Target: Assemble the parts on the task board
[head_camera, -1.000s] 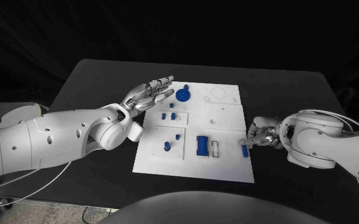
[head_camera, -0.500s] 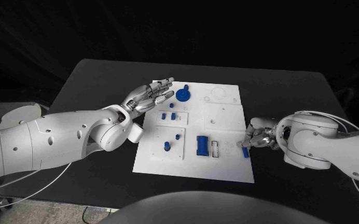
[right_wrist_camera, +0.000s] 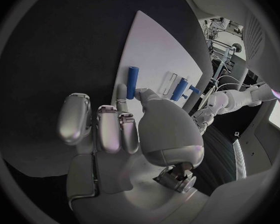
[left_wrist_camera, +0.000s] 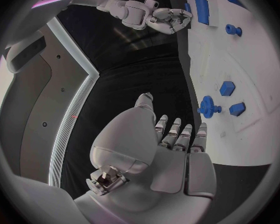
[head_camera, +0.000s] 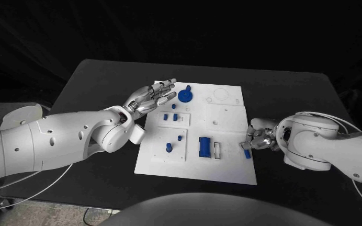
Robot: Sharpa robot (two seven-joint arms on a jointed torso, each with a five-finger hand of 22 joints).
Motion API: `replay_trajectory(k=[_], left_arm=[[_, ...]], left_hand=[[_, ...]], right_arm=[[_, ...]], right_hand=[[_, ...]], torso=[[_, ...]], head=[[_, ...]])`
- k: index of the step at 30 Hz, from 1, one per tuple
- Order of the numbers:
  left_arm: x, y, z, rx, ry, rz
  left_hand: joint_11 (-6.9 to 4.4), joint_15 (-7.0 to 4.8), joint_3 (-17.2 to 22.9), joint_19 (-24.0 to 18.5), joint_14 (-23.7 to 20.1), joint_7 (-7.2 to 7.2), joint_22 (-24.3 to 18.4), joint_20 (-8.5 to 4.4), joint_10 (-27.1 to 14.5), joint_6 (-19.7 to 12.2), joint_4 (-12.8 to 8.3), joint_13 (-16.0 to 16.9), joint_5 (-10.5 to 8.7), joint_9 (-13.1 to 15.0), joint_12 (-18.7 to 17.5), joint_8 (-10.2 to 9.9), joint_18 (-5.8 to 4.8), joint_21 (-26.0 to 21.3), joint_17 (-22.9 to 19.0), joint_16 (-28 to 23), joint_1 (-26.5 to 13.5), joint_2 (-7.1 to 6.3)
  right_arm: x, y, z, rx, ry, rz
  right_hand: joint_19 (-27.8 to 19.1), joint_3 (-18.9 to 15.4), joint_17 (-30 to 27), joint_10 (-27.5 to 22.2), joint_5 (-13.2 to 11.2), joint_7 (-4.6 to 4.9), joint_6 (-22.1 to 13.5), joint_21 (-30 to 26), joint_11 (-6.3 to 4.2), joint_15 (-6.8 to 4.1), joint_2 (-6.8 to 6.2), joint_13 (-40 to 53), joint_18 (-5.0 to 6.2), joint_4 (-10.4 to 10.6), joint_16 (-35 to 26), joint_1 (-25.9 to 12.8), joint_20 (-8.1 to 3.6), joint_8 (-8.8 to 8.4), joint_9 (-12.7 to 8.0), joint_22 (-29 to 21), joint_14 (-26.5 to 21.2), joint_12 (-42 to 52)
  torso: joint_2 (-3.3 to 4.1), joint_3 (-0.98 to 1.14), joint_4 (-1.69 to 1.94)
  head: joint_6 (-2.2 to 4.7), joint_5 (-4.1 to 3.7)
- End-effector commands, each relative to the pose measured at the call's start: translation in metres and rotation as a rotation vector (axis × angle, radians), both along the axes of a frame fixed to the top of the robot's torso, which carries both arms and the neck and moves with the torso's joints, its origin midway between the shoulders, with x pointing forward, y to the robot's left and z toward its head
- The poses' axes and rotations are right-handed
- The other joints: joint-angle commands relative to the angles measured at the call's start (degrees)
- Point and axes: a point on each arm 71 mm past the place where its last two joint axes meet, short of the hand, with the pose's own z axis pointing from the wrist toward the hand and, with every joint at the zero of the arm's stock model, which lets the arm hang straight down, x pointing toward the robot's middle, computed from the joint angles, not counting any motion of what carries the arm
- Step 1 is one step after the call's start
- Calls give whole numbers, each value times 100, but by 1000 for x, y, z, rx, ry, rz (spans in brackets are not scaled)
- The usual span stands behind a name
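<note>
The white task board (head_camera: 226,168) lies mid-table. My left hand (head_camera: 151,96) hovers open, fingers spread, over the board's far left corner, just left of a blue gear (head_camera: 185,97). In its wrist view the left hand (left_wrist_camera: 171,149) is empty above the gear (left_wrist_camera: 209,106). My right hand (head_camera: 260,136) sits at the board's right edge beside a blue peg (head_camera: 247,153) lying flat. In the right wrist view the right hand (right_wrist_camera: 115,129) has its thumb tip at the near end of the peg (right_wrist_camera: 132,82), which rests on the board (right_wrist_camera: 152,50); the index finger is on its other side, pinching it against the thumb.
A blue block (head_camera: 204,146) lies beside a narrow white slot (head_camera: 218,150) near the peg. Small blue pieces (head_camera: 170,116) stand on two raised plates at the board's left. The black table (head_camera: 90,85) surrounds the board, with open room right and behind.
My right hand has edged slightly left, closer to the board's edge and the peg. The left hand has stayed where it was.
</note>
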Motion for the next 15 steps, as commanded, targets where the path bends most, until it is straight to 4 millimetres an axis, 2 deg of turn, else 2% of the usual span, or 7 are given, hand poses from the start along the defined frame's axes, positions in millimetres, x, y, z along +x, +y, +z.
replay_trajectory(k=[1, 7, 15], left_arm=[[-1, -2, 0, -13, 2, -18], [-1, -1, 0, -12, 3, -17], [-1, -3, 0, -12, 6, -20]], left_hand=[[24, 1, 28, 40, 39, 12, 4, 19, 6, 14, -1, 8, 38, 5, 20, 23, -101, 17, 5, 35, 46, -5], [30, 4, 36, 42, 42, 12, 5, 19, 8, 17, -4, 8, 47, 5, 24, 26, -102, 18, 6, 37, 56, -1], [30, 4, 36, 42, 42, 12, 5, 19, 8, 17, -4, 8, 47, 5, 24, 26, -102, 18, 6, 37, 56, -1]], right_arm=[[-5, 0, -7, 69, 54, -67], [-11, 3, -5, 177, 140, -139], [-13, 12, 1, 294, 236, -215]], right_hand=[[-15, 1124, 29, 596, 58, -18, 46, 34, 21, 30, -112, 1507, 37, -877, 11, -199, 20, -298, -376, 878, 308, 22], [1, 1350, 79, 596, 57, -21, 53, 99, 18, 29, -129, 1507, 26, -924, 50, -356, 21, -260, -347, 893, 319, 22], [22, 1433, 137, 596, -29, -22, 41, 183, 14, 28, -141, 1507, 12, -939, 95, -464, 20, -242, -328, 912, 332, 22]], torso=[[2, 2, -2], [0, 1, -4], [2, -2, 0]], head=[[0, 32], [0, 39], [0, 21]])
